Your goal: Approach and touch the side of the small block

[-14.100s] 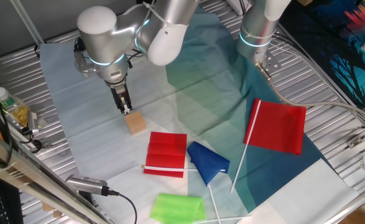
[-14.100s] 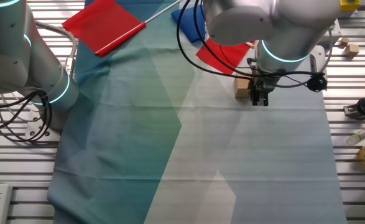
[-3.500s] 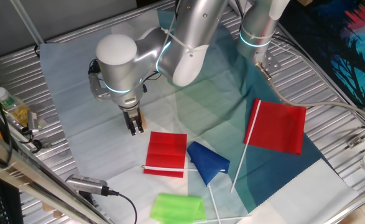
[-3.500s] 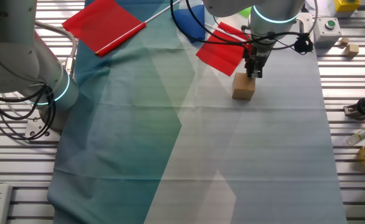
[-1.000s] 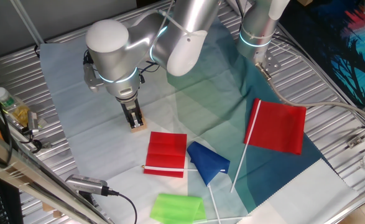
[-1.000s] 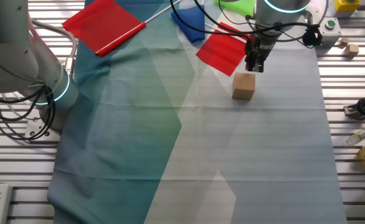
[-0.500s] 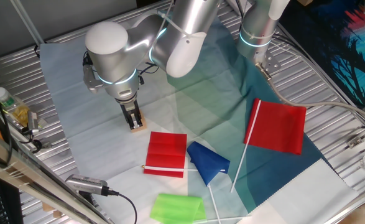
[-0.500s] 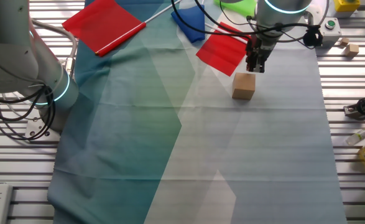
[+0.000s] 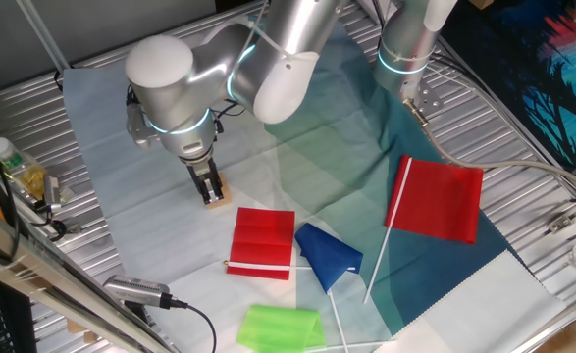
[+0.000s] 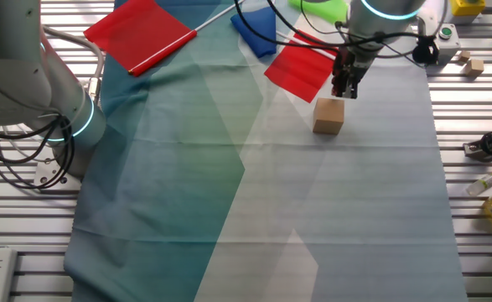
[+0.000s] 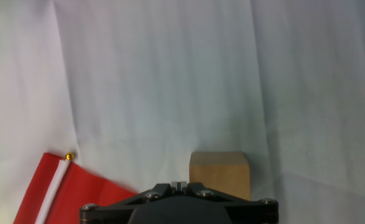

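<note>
The small tan block (image 10: 328, 116) sits on the pale cloth beside a red folded cloth (image 10: 298, 69). My gripper (image 10: 344, 92) is shut and empty, pointing down, with its tips at about the height of the block's top, by the side that faces the red cloth. From the one fixed view the gripper (image 9: 211, 192) hides most of the block (image 9: 221, 200). In the hand view the block (image 11: 220, 175) lies just ahead and right of my closed gripper (image 11: 179, 185). I cannot tell whether the tips touch it.
The red folded cloth (image 9: 263, 242), a blue flag (image 9: 329, 253), a green cloth (image 9: 280, 327) and a large red flag (image 9: 443, 199) lie near the front. A second arm (image 9: 405, 49) stands at the back. Bottles (image 9: 18, 169) and small parts sit at the table's edges.
Over the last second my arm has moved sideways and risen a little. The gripper stays shut at the block's side and the block has not moved.
</note>
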Robot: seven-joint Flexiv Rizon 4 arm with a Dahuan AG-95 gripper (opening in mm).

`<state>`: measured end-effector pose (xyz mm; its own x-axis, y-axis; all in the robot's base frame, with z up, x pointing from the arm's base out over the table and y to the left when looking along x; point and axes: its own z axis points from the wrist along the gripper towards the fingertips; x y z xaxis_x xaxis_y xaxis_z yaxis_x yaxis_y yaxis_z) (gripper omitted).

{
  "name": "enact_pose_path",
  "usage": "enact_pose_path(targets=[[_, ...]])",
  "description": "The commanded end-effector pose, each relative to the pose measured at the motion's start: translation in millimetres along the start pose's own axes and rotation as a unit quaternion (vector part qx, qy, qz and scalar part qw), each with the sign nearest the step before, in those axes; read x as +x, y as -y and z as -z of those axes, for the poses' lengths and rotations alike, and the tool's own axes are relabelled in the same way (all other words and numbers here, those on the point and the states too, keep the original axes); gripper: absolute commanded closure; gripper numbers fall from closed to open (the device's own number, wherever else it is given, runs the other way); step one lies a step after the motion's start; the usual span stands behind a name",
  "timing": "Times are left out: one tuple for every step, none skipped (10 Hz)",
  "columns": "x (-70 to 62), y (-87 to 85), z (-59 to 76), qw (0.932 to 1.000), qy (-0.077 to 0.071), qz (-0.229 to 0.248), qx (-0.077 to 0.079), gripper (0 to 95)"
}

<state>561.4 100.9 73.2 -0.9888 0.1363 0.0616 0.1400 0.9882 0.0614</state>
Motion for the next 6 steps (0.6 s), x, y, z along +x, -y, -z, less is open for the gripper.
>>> enact_pose_path(targets=[[0.0, -0.3, -0.4, 1.0000, -0.002, 0.005, -0.006, 95.0], [0.0, -0.3, -0.4, 1.0000, -0.006, -0.002, -0.005, 95.0], [0.0, -0.3, -0.4, 0.9999, -0.009, -0.004, -0.004, 95.0], [0.0, -0.3, -0.4, 0.9999, -0.011, -0.003, -0.003, 95.0], [0.0, -0.3, -0.4, 0.9999, -0.011, -0.004, -0.003, 95.0], [0.0, -0.3, -0.4, 0.9999, -0.010, -0.004, -0.003, 95.0]])
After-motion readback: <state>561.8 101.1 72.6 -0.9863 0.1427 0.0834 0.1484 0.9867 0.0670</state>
